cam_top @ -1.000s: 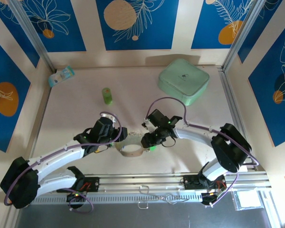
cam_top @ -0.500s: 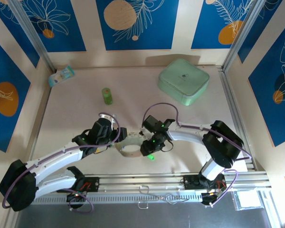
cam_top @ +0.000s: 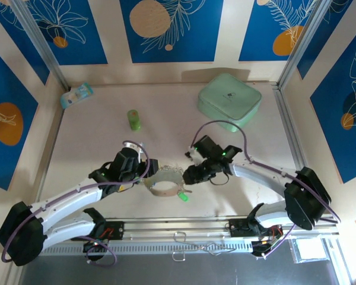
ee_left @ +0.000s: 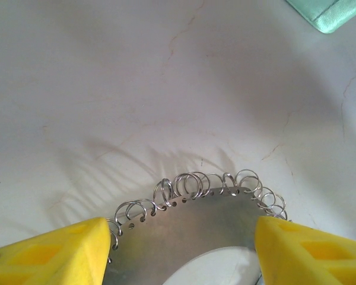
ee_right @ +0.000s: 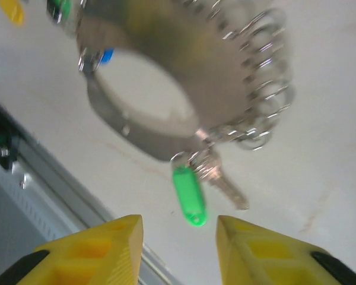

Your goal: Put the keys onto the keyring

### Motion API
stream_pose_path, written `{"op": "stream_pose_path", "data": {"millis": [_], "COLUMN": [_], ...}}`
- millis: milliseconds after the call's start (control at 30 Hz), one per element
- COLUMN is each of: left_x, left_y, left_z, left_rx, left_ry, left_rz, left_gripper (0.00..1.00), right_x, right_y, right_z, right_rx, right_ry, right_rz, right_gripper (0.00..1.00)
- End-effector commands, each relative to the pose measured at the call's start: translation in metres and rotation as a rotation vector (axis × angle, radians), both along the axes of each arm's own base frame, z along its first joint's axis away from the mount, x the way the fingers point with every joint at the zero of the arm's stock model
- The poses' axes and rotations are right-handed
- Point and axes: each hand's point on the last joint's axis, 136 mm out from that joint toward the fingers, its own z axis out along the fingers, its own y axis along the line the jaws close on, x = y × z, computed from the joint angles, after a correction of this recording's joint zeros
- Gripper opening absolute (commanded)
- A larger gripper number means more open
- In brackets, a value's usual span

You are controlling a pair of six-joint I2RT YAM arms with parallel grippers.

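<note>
Your left end effector (ee_left: 181, 233) is partly open and hovers over the keyring (ee_left: 196, 205): its flat metal band lies below the two yellow fingers (ee_left: 53, 249). A row of small wire split rings (ee_left: 190, 184) stands along the band's far edge. In the top view the keyring (cam_top: 164, 190) is at the near middle of the worktop (cam_top: 95, 142), between your two end effectors. Your right end effector (ee_right: 178, 228) is partly open with nothing between its fingers, and it hovers close over the keyring's side. One key (ee_right: 225, 189) with a green tag (ee_right: 188, 196) looks joined to a split ring at the band's edge, and the tag lies just beside the band. Blurred yellow, green and blue tags show at the band's other side. A green bottle (cam_top: 133, 120) and a mint case (cam_top: 229, 101) lie well apart, farther back
</note>
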Motion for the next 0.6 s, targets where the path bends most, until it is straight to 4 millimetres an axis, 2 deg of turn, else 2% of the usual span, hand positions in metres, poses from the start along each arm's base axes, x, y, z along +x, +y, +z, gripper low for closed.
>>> {"op": "stream_pose_path", "data": {"millis": [0,333,567], "left_x": [0.001,0.002,0.002], "left_y": [0.004,0.004,0.004], "left_z": [0.002,0.003,0.005], "left_rx": [0.015,0.020,0.021], "left_ry": [-0.024,-0.025,-0.027], "left_rz": [0.006,0.009,0.008], "left_gripper": [0.65,0.65,0.65], "right_x": [0.008,0.007,0.017], "right_y": [-0.010,0.023,0.031], "right_z": [-0.008,-0.031,-0.050], "right_rx": [-0.053,-0.088,-0.110], "right_ry": [0.012,0.039,0.033], "right_rz": [-0.017,0.069,0.081], "right_gripper": [0.35,0.35,0.39]}}
